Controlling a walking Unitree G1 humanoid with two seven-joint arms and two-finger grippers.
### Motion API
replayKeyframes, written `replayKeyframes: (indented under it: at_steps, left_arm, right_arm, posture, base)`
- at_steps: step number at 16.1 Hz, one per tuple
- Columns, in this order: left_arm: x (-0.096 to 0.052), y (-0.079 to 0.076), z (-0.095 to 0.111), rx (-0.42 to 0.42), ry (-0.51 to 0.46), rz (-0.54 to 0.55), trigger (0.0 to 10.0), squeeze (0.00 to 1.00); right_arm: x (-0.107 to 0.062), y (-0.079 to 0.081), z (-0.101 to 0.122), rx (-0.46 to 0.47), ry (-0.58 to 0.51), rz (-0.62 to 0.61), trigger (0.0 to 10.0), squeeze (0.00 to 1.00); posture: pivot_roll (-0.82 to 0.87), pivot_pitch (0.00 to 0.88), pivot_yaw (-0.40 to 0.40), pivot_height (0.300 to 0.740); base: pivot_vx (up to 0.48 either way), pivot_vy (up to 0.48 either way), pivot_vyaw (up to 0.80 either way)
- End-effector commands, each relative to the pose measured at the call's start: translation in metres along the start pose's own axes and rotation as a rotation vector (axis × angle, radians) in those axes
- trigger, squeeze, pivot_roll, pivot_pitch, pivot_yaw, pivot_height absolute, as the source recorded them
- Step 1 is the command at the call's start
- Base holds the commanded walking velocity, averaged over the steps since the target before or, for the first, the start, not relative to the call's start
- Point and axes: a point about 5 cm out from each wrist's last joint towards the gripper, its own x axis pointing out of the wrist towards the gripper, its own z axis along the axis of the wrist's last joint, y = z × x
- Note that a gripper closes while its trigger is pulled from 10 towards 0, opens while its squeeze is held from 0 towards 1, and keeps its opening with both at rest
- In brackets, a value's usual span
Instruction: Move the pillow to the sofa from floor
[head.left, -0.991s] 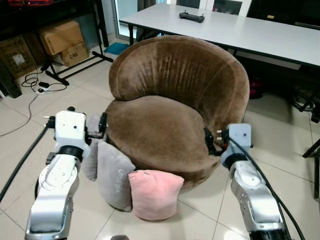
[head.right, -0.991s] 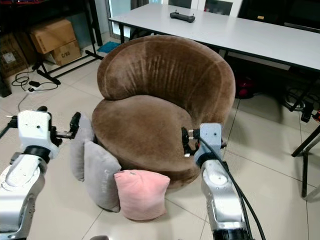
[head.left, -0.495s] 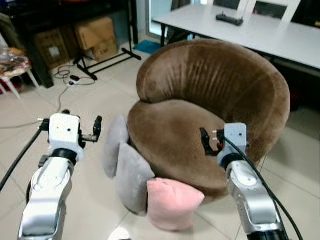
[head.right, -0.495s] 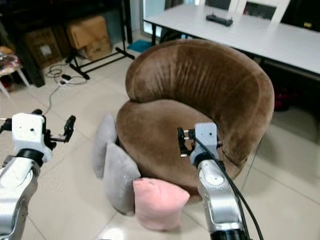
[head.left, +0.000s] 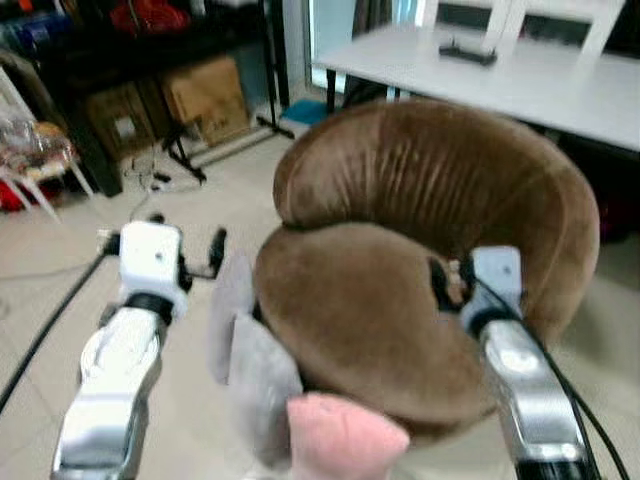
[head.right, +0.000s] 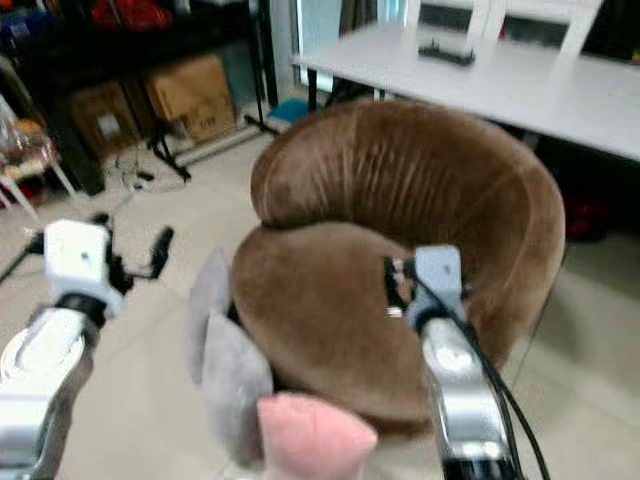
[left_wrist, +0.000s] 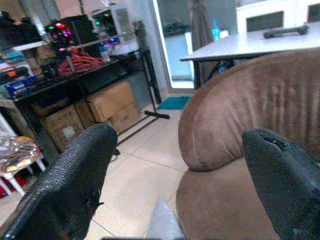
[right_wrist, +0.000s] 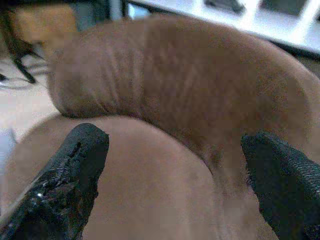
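Ahead, a round brown sofa (head.left: 420, 270) with a curved back sits on the tiled floor (head.left: 60, 270). Head views blurred.

Pink pillow (head.left: 345, 440) on the floor, against the sofa's front base. Two grey pillows (head.left: 255, 375) stand on edge just beside it, leaning on the sofa's left side, one behind the other.

Left tool (left_wrist: 180, 185) raised beside the sofa's left flank, above the grey pillows, fingers (left_wrist: 75, 180) spread wide apart, nothing between them. The left wrist view looks past them to the sofa back and a grey pillow tip (left_wrist: 162, 222).

Right tool (right_wrist: 175, 180) held over the seat cushion's right side, fingers (right_wrist: 70, 175) likewise wide apart, empty. It faces the sofa's backrest.

Behind the sofa: a white desk (head.left: 540, 85) with a dark flat object (head.left: 468, 52) on it. At far left, cardboard boxes (head.left: 205, 95) under a dark shelf (left_wrist: 65, 75), cables (head.left: 160, 180) on the floor.
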Motion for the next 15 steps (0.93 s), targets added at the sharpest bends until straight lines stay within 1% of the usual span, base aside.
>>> replayKeyframes:
  at_steps: [1, 4, 7, 11, 14, 15]
  left_arm:
    - [-0.003, 0.006, -0.004, 0.011, 0.019, 0.012, 10.0, 0.00]
    - [-0.005, 0.009, -0.005, 0.020, 0.012, 0.026, 10.0, 0.00]
    - [-0.009, 0.012, -0.006, 0.041, 0.007, 0.039, 10.0, 0.00]
    - [-0.010, 0.015, -0.005, 0.037, -0.019, 0.064, 10.0, 0.00]
    - [-0.010, 0.017, -0.005, 0.035, -0.024, 0.069, 10.0, 0.00]
    - [-0.010, 0.016, -0.006, 0.029, -0.031, 0.068, 10.0, 0.00]
  right_arm:
    - [0.001, 0.014, 0.002, 0.024, -0.008, 0.084, 10.0, 1.00]
    - [0.000, 0.018, 0.000, 0.031, 0.005, 0.130, 10.0, 1.00]
    - [0.000, 0.016, -0.001, 0.058, 0.001, 0.118, 10.0, 0.99]
    - [-0.002, 0.014, -0.005, 0.091, 0.010, 0.100, 10.0, 0.97]
    - [-0.003, 0.016, -0.005, 0.099, 0.012, 0.098, 10.0, 0.89]
    - [-0.003, 0.016, -0.005, 0.103, 0.007, 0.100, 10.0, 0.74]
  posture:
    - [0.09, 0.000, -0.004, 0.740]
    - [0.09, 0.000, -0.010, 0.730]
    - [0.09, 0.000, -0.020, 0.705]
    - [0.09, 0.000, -0.018, 0.670]
    - [0.09, 0.000, -0.016, 0.655]
    - [0.09, 0.000, -0.015, 0.650]
  base:
    - [0.000, 0.000, 0.00]
    - [0.000, 0.000, 0.00]
    - [0.000, 0.000, 0.00]
    - [0.000, 0.000, 0.00]
    - [0.000, 0.000, 0.00]
    - [0.000, 0.000, 0.00]
